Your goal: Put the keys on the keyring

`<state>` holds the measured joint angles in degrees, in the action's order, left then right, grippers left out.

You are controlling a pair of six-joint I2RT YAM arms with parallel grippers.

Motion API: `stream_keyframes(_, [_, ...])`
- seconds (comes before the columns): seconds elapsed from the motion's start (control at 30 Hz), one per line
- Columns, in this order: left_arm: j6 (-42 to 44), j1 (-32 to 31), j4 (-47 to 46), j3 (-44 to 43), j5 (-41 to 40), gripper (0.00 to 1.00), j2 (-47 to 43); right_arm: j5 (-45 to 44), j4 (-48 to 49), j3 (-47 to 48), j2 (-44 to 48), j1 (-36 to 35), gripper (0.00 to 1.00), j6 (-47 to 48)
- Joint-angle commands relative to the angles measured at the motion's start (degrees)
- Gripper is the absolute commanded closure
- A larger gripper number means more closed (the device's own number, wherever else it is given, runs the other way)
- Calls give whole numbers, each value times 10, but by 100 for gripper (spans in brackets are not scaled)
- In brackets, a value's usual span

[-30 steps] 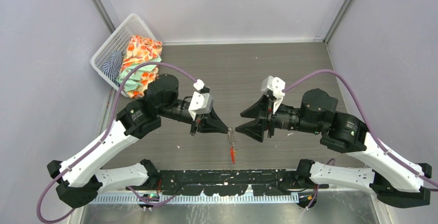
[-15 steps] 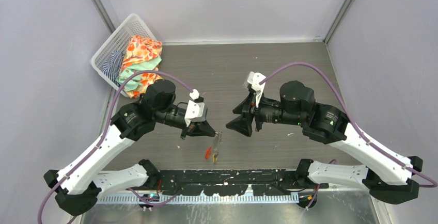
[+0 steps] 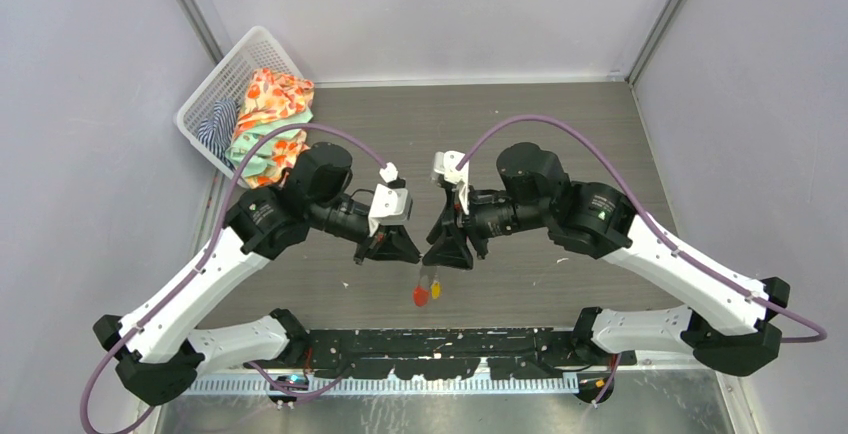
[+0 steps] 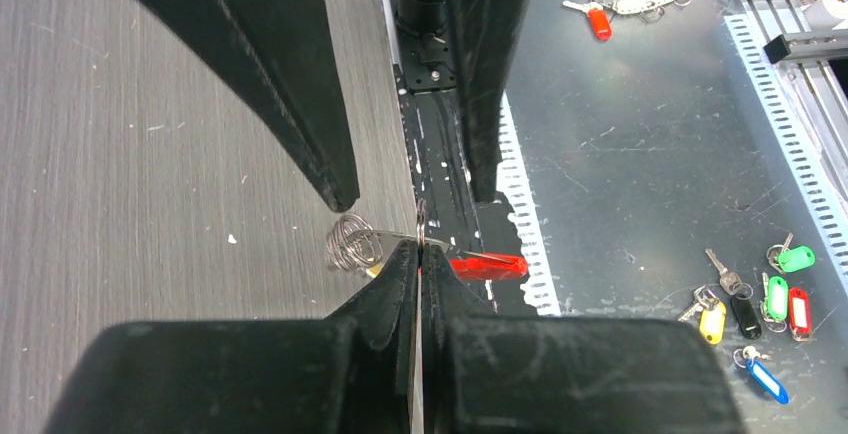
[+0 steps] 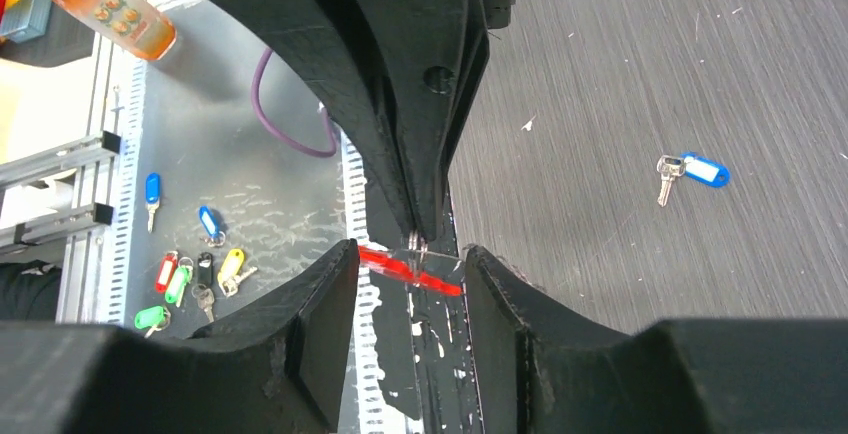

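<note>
My left gripper [image 3: 412, 254] [image 4: 421, 246] is shut on the thin metal ring of the keyring [image 4: 350, 244], held above the table's near edge. The keyring's red oval tag [image 3: 420, 296] [image 4: 488, 267] [image 5: 410, 266] hangs under it. A yellow-headed key [image 3: 435, 290] hangs beside the tag. My right gripper [image 3: 438, 260] [image 5: 410, 276] faces the left one, open, its fingertips [image 5: 330, 284] at the left gripper's tips, above the red tag. A blue-headed key [image 5: 690, 171] lies flat on the table, apart from both grippers.
A white basket [image 3: 215, 84] of cloths stands at the back left. Below the table's near edge, a metal tray holds several spare tagged keys [image 4: 760, 299] [image 5: 190, 274]. An orange bottle [image 5: 100, 4] lies beyond them.
My right gripper has swung left and now is at the left gripper's tips, above the hanging tag, its jaws a little narrower. The left gripper has shifted left, still gripping the ring, and the tag has swung.
</note>
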<state>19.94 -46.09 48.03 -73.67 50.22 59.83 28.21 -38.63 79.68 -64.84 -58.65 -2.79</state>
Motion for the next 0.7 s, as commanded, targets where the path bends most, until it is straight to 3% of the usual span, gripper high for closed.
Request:
stream_keyframes(0.0, [-4, 1, 0, -30, 31, 100, -3, 24, -9, 35, -8, -1, 52, 25])
stream_keyframes(0.27, [-9, 1, -2, -35, 45, 100, 2, 22, -3, 36, -14, -1, 63, 25])
stream_keyframes(0.67, [-28, 1, -14, -47, 49, 100, 12, 53, -26, 41, -19, -1, 68, 41])
